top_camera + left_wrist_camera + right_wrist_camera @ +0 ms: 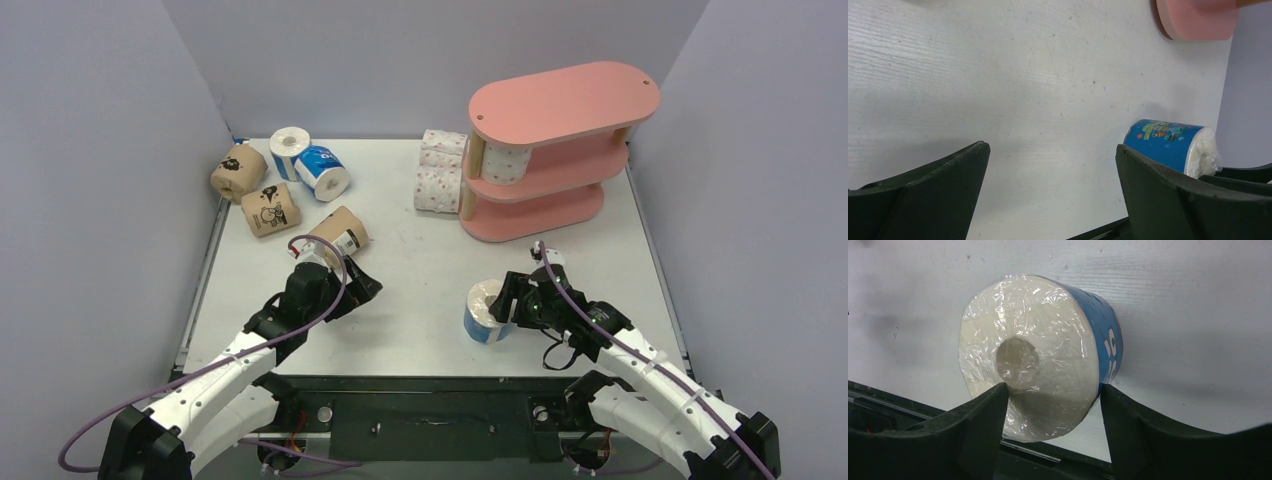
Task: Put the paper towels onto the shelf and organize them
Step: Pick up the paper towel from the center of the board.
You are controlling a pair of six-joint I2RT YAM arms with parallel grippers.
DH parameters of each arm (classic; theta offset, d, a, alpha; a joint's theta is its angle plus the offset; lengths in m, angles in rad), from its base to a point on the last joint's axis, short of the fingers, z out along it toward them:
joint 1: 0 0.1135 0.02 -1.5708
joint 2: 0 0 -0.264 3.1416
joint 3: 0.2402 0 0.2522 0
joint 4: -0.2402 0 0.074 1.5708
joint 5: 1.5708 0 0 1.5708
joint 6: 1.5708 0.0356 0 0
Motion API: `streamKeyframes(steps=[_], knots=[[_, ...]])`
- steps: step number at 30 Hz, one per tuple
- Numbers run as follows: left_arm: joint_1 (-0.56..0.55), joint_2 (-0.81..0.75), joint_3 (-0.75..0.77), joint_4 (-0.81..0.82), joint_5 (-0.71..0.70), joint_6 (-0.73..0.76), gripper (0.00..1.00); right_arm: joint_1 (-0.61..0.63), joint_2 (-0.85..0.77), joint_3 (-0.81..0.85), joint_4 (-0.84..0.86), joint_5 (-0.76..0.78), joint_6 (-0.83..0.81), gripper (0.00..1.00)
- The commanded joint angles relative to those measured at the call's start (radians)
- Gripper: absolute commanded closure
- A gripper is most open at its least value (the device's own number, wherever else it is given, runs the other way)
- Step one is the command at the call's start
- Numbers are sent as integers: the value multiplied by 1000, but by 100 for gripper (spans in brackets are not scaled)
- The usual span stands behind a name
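Note:
A blue paper towel roll [486,312] stands upright on the table near the front, its white end [1023,360] facing the right wrist camera. My right gripper [503,308] [1053,390] is at its top rim, fingers not yet closed on it. The pink shelf [560,105] stands at the back right with one white pink-dotted roll [505,162] on its middle tier. My left gripper [355,285] [1053,150] is open over bare table, beside a brown roll [338,232]. The left wrist view shows the blue roll [1163,145] beyond its right finger.
More white dotted rolls [438,188] lie against the shelf's left end. Two brown rolls [270,208] [238,172] and two blue rolls [322,172] [290,150] sit at the back left. Grey walls close in both sides and the back.

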Motion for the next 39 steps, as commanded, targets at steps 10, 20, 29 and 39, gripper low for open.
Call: streamKeyframes(steps=[10, 20, 29, 39], knots=[[6, -35, 12, 13, 3, 8, 2, 5, 77, -8, 65, 113, 41, 35], [6, -35, 26, 5, 3, 18, 2, -16, -7, 61, -2, 170, 44, 22], [6, -24, 30, 19, 8, 19, 2, -86, 23, 42, 46, 105, 14, 23], [6, -28, 34, 15, 0, 21, 2, -58, 93, 4, 125, 21, 22, 26]])
